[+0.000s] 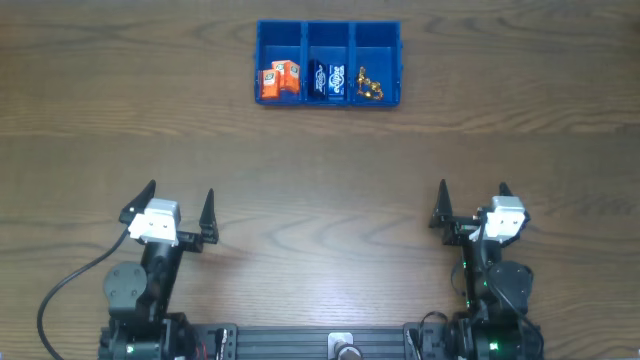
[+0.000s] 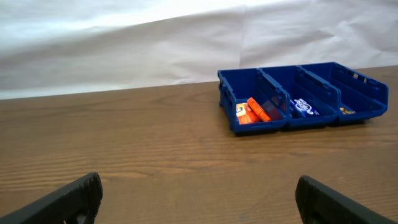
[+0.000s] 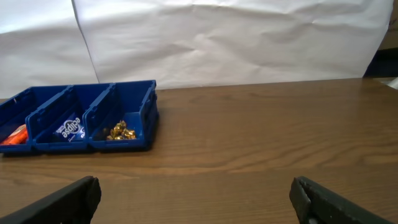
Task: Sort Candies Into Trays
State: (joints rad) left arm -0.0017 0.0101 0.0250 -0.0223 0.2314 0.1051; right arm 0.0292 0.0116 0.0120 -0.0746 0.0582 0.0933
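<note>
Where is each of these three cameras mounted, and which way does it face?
Top view: fixed overhead, looking down on the table; left gripper and right gripper show, open, the blue tray beyond them.
Left wrist view: on the left wrist, facing across the table to the tray; its own two fingers show.
Right wrist view: on the right wrist, facing the same tray; its own fingers show.
Shared: the tray.

Blue tray (image 1: 381,48) w/ orange packs (image 1: 280,80), blue-white wrapper (image 1: 329,80), gold candies (image 1: 368,88) (worktop (image 1: 320,170): brown wood grain); my left tool (image 1: 180,190) & right tool (image 1: 473,186) are black.
</note>
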